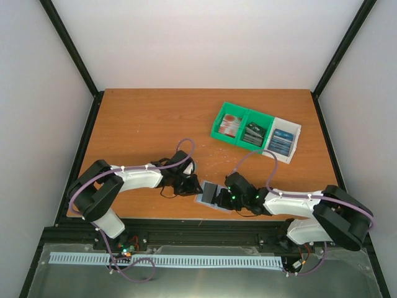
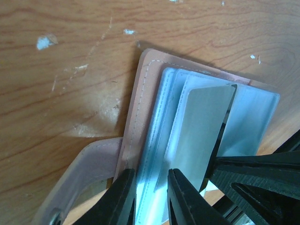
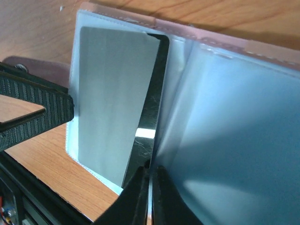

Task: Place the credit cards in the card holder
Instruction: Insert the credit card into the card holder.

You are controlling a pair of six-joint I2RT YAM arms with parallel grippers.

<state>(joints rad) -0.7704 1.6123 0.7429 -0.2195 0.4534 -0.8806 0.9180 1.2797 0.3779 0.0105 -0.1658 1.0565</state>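
Near table edge | card holder open | credit card lengthwise in right gripper

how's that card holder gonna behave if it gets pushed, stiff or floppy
Probably floppy: the card holder has thin clear sleeves fanned apart, and its strap curls loosely. Likely light and prone to sliding on the smooth table, so pushing a card in may shift it.

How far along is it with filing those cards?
Early, it seems. The card holder lies open, pinned by the left tool. The right tool holds one grey card partway into it. Stacked cards in all three tray compartments remain.
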